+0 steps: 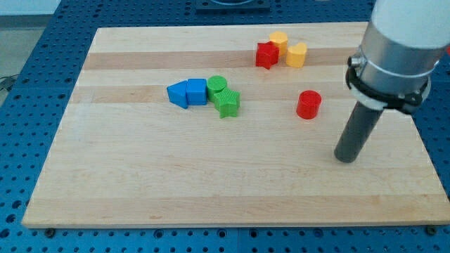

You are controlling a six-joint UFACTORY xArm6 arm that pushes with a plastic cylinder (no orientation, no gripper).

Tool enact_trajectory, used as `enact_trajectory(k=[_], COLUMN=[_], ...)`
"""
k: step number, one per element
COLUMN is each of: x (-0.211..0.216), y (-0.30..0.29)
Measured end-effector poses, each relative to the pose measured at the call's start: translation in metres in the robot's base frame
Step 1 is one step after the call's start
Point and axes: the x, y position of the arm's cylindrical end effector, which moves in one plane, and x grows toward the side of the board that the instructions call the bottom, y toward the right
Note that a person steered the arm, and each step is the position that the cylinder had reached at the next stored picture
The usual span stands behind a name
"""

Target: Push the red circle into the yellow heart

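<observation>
The red circle (308,104) stands on the wooden board right of centre. The yellow heart (297,54) sits near the view's top, right of a red star (266,54), with a yellow hexagon-like block (279,40) just above them. My tip (345,157) rests on the board below and to the right of the red circle, with a clear gap between them. The rod rises from the tip to the grey arm body at the view's upper right.
A blue triangle-like block (178,93) and a blue cube (197,91) touch at the board's left centre. A green circle (216,86) and a green star (227,102) sit right beside them. The board's right edge (429,161) is near my tip.
</observation>
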Motion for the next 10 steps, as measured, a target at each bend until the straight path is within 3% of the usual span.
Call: enact_trajectory(k=[2,4,6,8,9,10], x=[-0.069,-0.09,-0.169,-0.154,-0.115,-0.115], y=[-0.024,-0.048,-0.053,-0.053,-0.079,-0.098])
